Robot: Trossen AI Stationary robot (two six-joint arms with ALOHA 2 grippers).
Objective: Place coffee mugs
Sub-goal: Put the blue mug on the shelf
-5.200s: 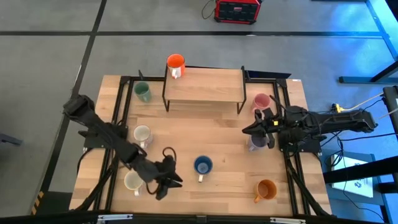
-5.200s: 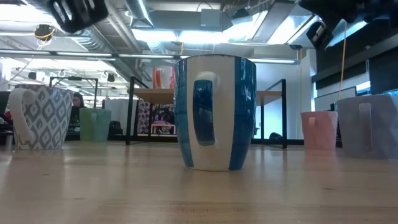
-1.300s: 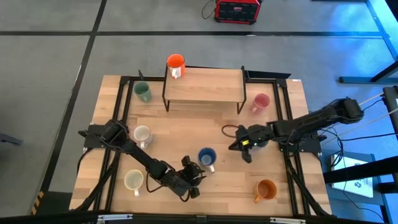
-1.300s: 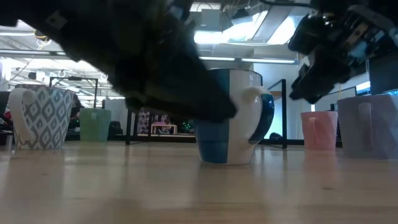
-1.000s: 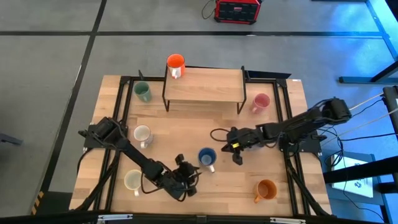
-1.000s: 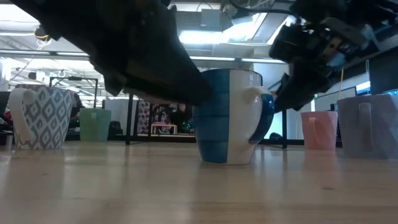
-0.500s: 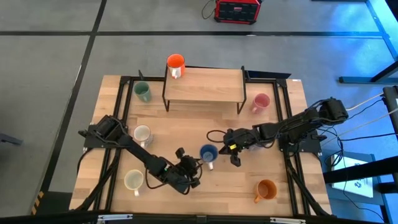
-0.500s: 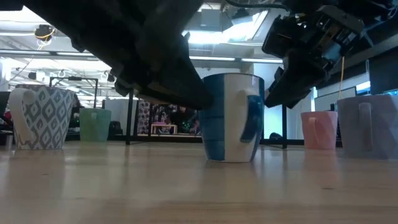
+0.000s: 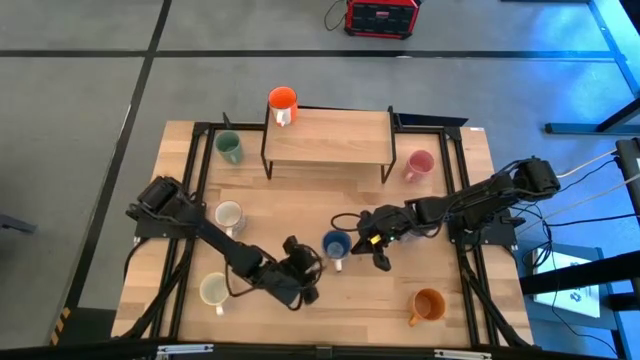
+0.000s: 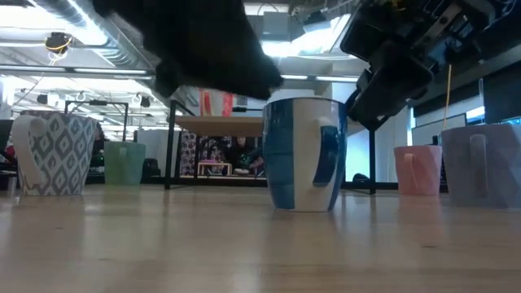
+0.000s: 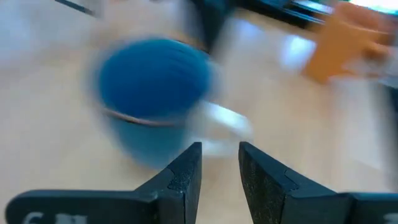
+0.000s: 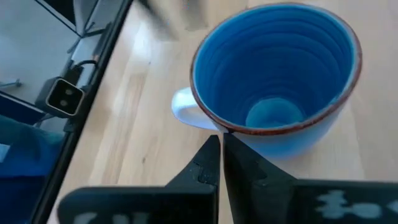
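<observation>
Blue mug (image 9: 335, 245) sits btwn claws — left claw (image 9: 303, 270), right claw (image 9: 377, 250).

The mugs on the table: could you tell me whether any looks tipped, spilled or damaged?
Nothing stands out. The blue mug stands upright and empty between the left hand and the shut right hand. The orange mug, pink mug, green mug and both white mugs look upright too.
</observation>
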